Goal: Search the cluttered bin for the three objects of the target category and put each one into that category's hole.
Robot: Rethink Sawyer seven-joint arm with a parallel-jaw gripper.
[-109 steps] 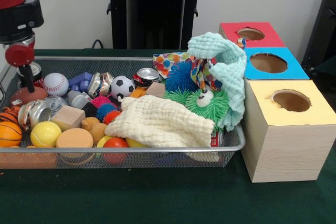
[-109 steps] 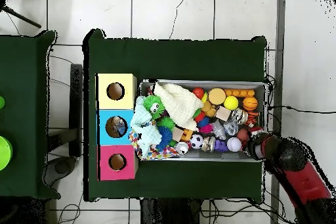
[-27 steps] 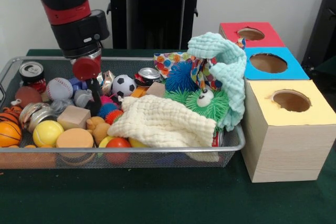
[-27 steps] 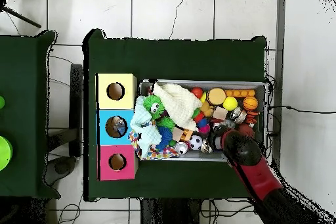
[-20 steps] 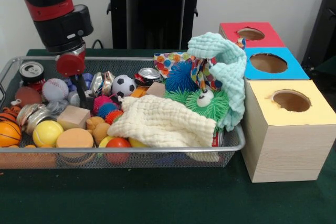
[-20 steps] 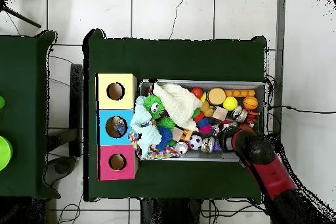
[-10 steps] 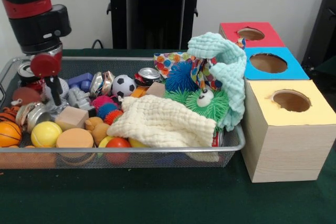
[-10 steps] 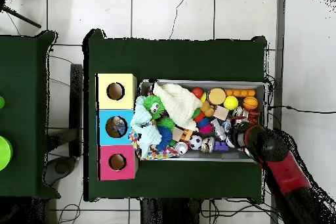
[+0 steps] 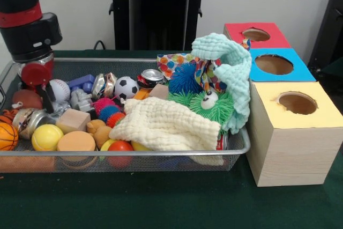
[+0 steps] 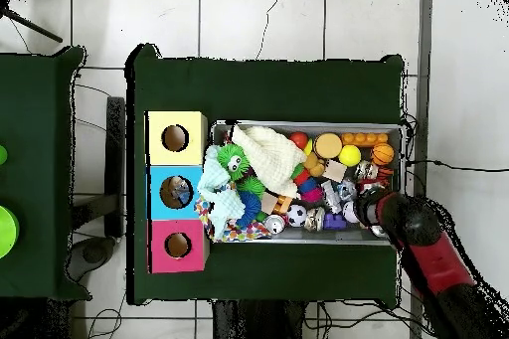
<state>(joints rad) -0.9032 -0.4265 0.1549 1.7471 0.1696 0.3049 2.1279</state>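
Observation:
The cluttered bin [image 9: 161, 153] is a silver wire-mesh tray full of balls, blocks, cans and cloths; it also shows in the overhead view [image 10: 310, 123]. My gripper [image 9: 47, 98] hangs low over the bin's left end, beside a baseball [image 9: 59, 89] and just above a crushed metal can [image 9: 29, 121]. In the overhead view my gripper [image 10: 370, 212] is at the bin's right end. A crushed clear plastic bottle [image 9: 80, 100] lies just right of the gripper, apart from it. I cannot tell if the gripper holds anything. No blue-labelled bottle shows.
Three boxes with round holes stand right of the bin: red [image 9: 257, 35], blue [image 9: 276, 64], yellow [image 9: 297, 127]. A cream cloth [image 9: 166, 124], a mint cloth [image 9: 228, 63] and a green furry toy [image 9: 209, 103] cover the bin's right half. A soccer ball [image 9: 126, 87] lies mid-bin.
The arm has swung from above the bin's left-middle to its far left end in the front view. It now hides the upright can there. The toys have barely shifted.

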